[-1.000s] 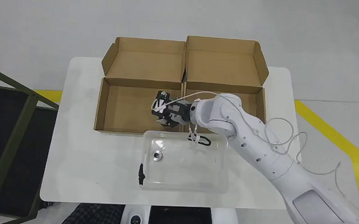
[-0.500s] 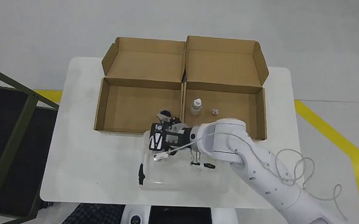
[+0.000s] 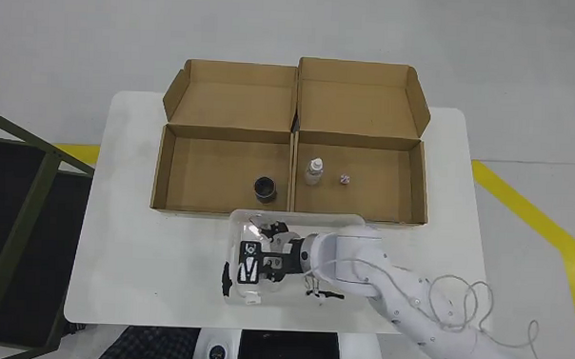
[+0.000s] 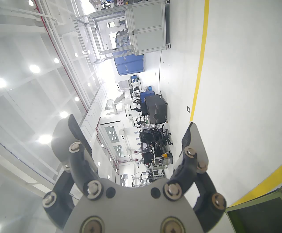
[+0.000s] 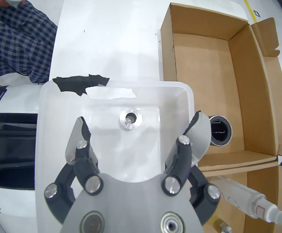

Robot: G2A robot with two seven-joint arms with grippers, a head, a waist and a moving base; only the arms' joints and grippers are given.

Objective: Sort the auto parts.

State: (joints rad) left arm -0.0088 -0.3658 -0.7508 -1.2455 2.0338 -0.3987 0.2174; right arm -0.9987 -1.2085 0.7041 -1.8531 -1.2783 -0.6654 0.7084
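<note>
My right gripper (image 5: 141, 126) hangs spread and empty over the clear bin (image 5: 114, 85) on the white table (image 5: 105, 44). A metal ring (image 5: 130, 118), perhaps a bushing, lies inside. My left gripper (image 4: 132, 127) gapes toward the workshop hall (image 4: 141, 66).

Two boxes were set side by side at the far side of the table (image 3: 135, 193). A bearing (image 3: 265, 188) was placed in the left box (image 3: 160, 170). A bottle (image 3: 314, 170) and a small part (image 3: 345, 179) were placed close together in the right box (image 3: 418, 184). A bin (image 3: 296, 215) was set just before the boxes, with a ring (image 5: 130, 118) laid in it.
</note>
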